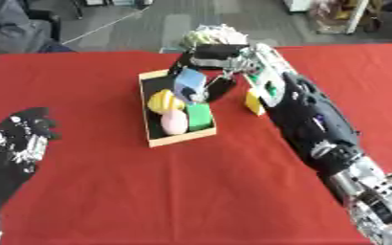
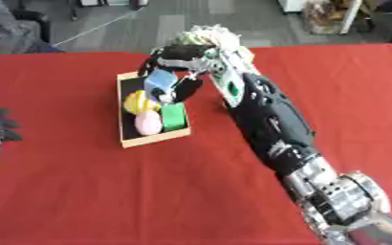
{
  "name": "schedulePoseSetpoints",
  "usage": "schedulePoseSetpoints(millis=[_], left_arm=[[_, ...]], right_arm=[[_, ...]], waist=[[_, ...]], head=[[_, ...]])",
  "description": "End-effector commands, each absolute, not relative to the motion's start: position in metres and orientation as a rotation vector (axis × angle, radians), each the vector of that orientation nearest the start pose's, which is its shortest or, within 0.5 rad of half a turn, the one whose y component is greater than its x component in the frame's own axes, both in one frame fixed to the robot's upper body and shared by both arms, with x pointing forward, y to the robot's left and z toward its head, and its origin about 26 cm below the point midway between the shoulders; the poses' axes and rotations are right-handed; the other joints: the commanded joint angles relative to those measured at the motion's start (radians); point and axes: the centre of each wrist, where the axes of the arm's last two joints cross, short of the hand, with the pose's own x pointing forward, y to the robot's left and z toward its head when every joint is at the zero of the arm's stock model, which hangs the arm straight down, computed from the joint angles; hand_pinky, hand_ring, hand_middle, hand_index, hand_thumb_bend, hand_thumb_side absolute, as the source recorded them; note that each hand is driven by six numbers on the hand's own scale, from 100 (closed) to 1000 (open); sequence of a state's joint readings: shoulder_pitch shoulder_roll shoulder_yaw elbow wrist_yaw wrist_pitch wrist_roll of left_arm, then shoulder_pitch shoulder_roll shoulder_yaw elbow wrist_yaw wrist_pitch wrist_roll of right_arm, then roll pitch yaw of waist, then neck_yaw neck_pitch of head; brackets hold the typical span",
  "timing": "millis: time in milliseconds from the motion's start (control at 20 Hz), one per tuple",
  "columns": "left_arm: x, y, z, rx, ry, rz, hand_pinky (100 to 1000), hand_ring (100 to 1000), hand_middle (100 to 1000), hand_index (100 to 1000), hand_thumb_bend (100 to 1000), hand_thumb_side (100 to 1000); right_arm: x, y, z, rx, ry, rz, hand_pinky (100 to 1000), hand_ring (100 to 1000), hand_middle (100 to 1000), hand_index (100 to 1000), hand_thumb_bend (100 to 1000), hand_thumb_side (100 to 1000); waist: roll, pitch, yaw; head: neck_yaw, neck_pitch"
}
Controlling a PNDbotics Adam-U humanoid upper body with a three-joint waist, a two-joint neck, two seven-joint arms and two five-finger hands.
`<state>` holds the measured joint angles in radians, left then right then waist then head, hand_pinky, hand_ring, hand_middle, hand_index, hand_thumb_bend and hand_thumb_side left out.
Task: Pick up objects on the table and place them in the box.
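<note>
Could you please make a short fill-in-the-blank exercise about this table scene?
1. The right hand holds a light ____ object above the box.
2. The tablecloth is ____.
3. Inside the box, the green block lies beside a ____ egg-shaped object.

Answers: blue; red; pink

Red tablecloth (image 1: pixel 191 191) over the table, grey floor (image 1: pixel 174 24) beyond
</note>
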<state>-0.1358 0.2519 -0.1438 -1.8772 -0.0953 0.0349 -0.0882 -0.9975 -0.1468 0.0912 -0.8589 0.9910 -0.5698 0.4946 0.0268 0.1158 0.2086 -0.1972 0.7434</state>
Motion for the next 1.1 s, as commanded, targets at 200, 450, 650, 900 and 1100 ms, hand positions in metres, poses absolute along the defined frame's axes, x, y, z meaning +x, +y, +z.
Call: schedulePoseSetpoints(millis=[200,450,650,900,1100], left_arm=[[0.293,0.226,0.122,0.015,-1.965,-0.548,749,604,614,810,100,609],[0.294,0.228,0.120,0.026,-1.950,-0.561,751,605,615,811,100,618],[0.294,0.229,0.119,0.032,-1.939,-0.568,752,606,616,813,100,624],[0.294,0.230,0.117,0.037,-1.929,-0.574,753,606,616,814,100,631],[0.295,0.229,0.116,0.032,-1.927,-0.578,753,605,615,814,100,638]], right_arm=[[0.495,-0.166,0.173,-0.766,-1.704,1.677,643,565,640,886,100,230],[0.499,-0.178,0.156,-0.910,-1.602,1.561,642,570,640,885,100,235],[0.500,-0.193,0.142,-0.944,-1.536,1.482,638,581,639,884,100,234],[0.501,-0.202,0.135,-0.954,-1.509,1.430,642,602,653,884,100,235],[0.501,-0.203,0.130,-0.924,-1.480,1.442,654,641,668,883,100,232]], waist=[[-0.010,0.007,0.045],[-0.018,0.013,0.062],[-0.023,0.012,0.063],[-0.025,0.012,0.059],[-0.025,0.013,0.054]], head=[[-0.071,-0.032],[-0.094,-0.039],[-0.095,-0.041],[-0.095,-0.043],[-0.094,-0.047]])
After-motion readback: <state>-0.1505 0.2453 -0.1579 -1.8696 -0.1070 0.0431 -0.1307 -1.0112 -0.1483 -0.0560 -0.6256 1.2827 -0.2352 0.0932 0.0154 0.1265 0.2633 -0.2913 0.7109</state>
